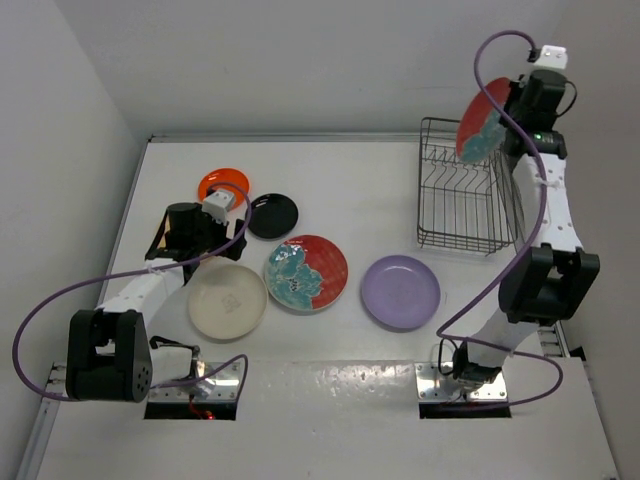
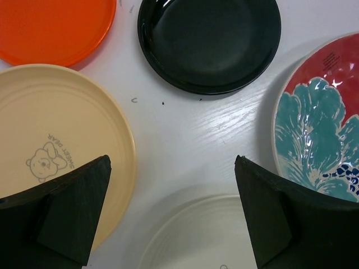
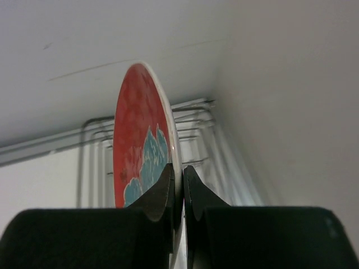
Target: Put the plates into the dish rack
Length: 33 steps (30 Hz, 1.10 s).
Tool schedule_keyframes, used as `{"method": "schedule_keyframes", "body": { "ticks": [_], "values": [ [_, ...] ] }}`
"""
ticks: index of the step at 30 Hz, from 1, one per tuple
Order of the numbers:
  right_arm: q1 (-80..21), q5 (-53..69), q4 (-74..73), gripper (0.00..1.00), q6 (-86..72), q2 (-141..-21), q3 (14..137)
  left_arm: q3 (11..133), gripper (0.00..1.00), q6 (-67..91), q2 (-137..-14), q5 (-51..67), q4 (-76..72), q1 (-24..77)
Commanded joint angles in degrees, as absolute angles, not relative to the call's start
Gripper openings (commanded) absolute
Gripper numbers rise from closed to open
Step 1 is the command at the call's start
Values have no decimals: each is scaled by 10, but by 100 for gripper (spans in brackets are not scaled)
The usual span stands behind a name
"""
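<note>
The right claw [image 3: 178, 175] is shut tight on the rim of a red plate [image 3: 137, 134] and holds it up on its edge in the air. The rack [image 1: 455, 205] sits just under this claw and a bit past it, with no plates in it. The plate does not touch the wires

The left claw [image 2: 172, 161] is wide open and holds nothing. It hangs over the white counter [image 2: 185, 129]. A black plate [image 2: 210, 42] lies right ahead of it. An orange plate [image 2: 50, 28] is ahead on its left. A tan plate [image 2: 56, 129] with a little bear lies under its left finger. The other red plate [image 2: 320, 129] lies by its right finger. A cream plate [image 2: 207, 235] lies just behind the gap between the fingers. A purple plate [image 1: 400, 291] lies well off to this claw's right
</note>
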<state>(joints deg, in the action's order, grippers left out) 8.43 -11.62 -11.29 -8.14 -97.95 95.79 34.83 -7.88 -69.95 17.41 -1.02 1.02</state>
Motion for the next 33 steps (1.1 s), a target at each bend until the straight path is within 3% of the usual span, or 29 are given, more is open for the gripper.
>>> {"method": "schedule_keyframes", "body": {
  "ticks": [1, 8, 33],
  "values": [
    [115, -141, -11, 0, -40, -926, 1003, 345, 97, -70, -683, 185, -36, 4],
    [158, -164, 21, 0, 78, -951, 978, 357, 97, -76, -700, 185, -31, 4],
    [167, -128, 95, 0, 177, -1066, 964, 394, 97, -81, -727, 185, 7, 4]
  ]
}}
